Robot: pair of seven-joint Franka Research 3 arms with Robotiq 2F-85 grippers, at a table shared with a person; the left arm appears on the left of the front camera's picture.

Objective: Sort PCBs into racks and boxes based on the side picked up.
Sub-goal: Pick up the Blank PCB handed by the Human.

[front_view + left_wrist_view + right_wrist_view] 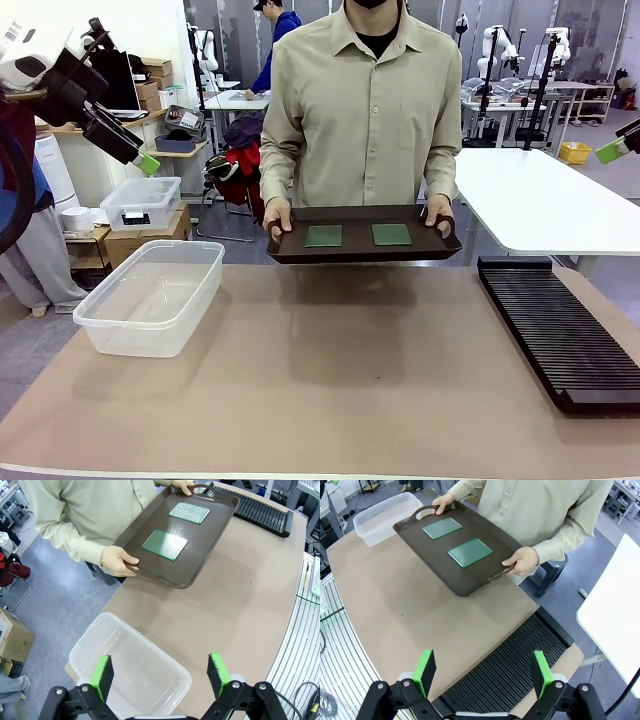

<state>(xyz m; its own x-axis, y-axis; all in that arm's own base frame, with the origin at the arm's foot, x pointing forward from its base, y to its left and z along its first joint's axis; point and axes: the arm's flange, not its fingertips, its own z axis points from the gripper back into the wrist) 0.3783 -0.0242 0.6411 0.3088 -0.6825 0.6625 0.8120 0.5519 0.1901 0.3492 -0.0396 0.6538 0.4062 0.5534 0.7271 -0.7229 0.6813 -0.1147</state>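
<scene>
A tan table (350, 400) spans the front view. At its far edge a person (370, 110) holds a dark brown tray (360, 252) by both ends. The black slotted rack (560, 335) lies on the right and the clear tub (140, 335) on the left. The left gripper (161, 666) hangs spread wide and empty above the tub, and the right gripper (482, 666) does likewise above the rack. Two green PCBs (323, 236) (391, 234) lie side by side, apart, on the tray.
</scene>
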